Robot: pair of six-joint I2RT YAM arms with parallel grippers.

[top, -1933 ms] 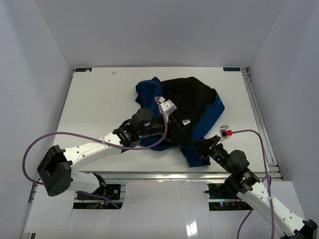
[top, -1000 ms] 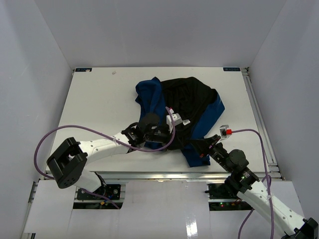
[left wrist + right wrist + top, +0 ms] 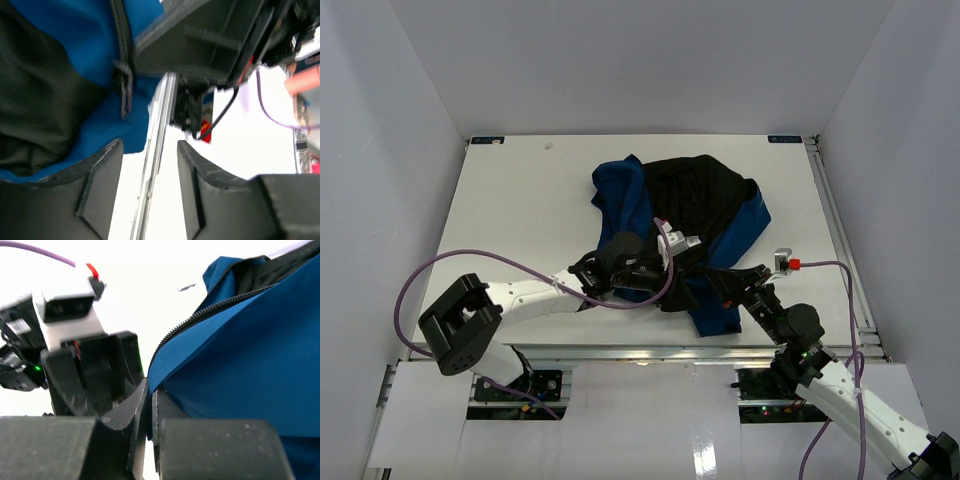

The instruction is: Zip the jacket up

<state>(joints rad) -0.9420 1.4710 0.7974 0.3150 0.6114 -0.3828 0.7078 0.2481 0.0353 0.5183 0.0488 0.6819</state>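
Blue-and-black heap on the white table (image 3: 520,200): the jacket (image 3: 620,195) lies crumpled right of centre, its black lining (image 3: 700,195) facing up, blue showing along its left side, right side and near hem. It is unzipped. The hem reaches close to the table's near edge, between the two arms. The left gripper (image 3: 148,150) sits low over the near hem with its fingers spread and nothing between them. The right gripper (image 3: 150,395) is closed, pinching the blue front edge of the jacket just below the zipper (image 3: 200,315) teeth. The dark slider (image 3: 122,82) is on the blue fabric just beyond the left fingers, not touched. A small white label (image 3: 693,243) lies on the lining; its print is too small to read.
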